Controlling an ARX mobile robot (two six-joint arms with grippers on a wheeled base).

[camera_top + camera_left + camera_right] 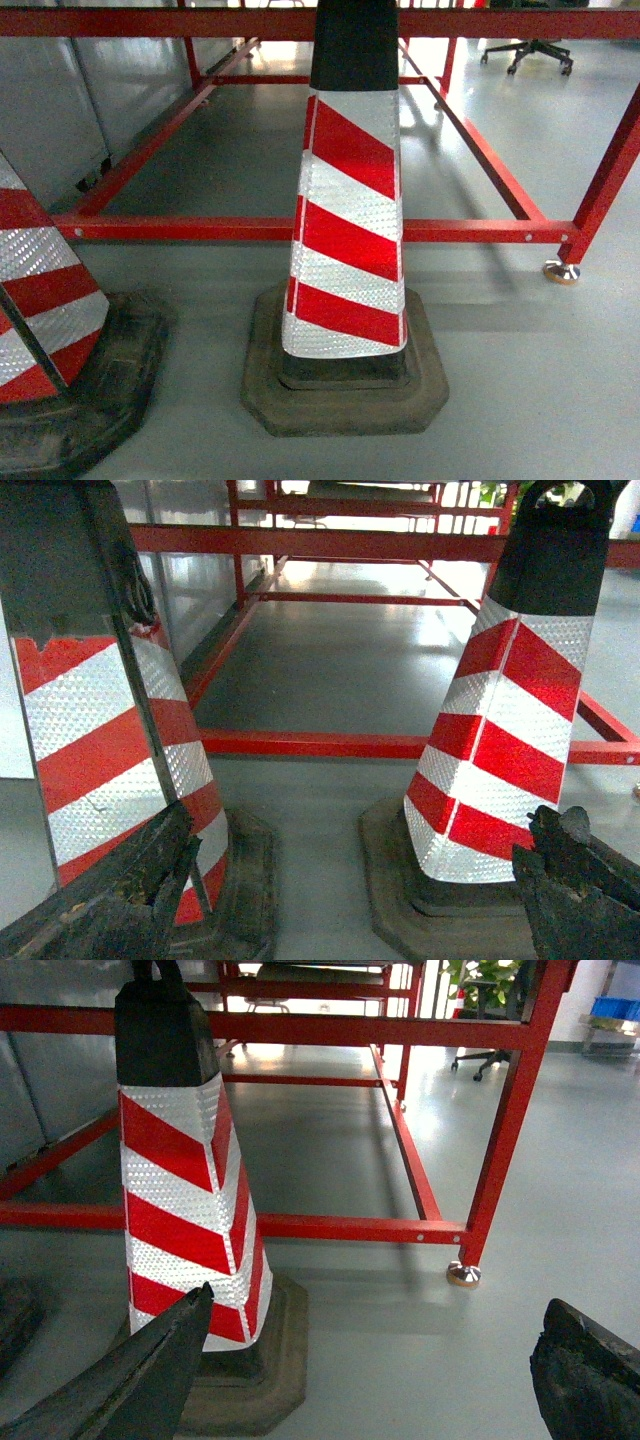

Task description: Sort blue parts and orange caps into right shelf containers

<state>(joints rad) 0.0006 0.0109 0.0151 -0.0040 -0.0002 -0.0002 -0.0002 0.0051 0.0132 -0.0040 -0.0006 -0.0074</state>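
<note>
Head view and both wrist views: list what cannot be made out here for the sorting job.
- Blue parts, orange caps: in no view; mostly floor, cones and the red frame show, with blue shelf containers far off in the right wrist view.
- Centre cone: tip cut off by the head view's top edge.
- Left cone: mostly cut by the head view's left edge.
- Left gripper, right gripper: only fingertips show, at the bottom edge; both open, empty.

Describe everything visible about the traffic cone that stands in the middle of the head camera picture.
The traffic cone stands upright on the grey floor, just in front of the low bar of the red metal frame. Its body is four-sided and tapering, wrapped in slanted red and white reflective stripes, with a black upper part. It sits in a wide, dark, worn rubber-like base. A second cone stands apart to its left. No end effector touches it.
</note>
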